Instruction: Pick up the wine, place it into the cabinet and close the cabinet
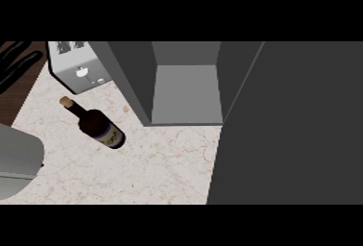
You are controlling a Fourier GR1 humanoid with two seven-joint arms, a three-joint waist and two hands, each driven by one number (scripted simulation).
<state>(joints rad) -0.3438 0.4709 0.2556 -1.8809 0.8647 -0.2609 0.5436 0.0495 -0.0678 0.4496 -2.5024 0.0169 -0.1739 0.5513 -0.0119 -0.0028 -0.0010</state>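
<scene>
Open cabinet [186, 91] at upper centre, its dark door [291, 125] swung out along the right side. Marble counter [142, 168] below. Grey rounded shape at the left edge; the robot's hand is only partly in view, so its state cannot be told. Toaster [77, 69] at upper left. Wine bottle [99, 126] stands on the counter, between toaster and cabinet, cork [66, 101] intact.

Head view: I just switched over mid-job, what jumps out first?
The dark wine bottle stands on the marbled counter, left of centre, cork towards the upper left. Right of it the grey cabinet is open, its inside bare, with its door filling the right side. A toaster sits at upper left.
</scene>
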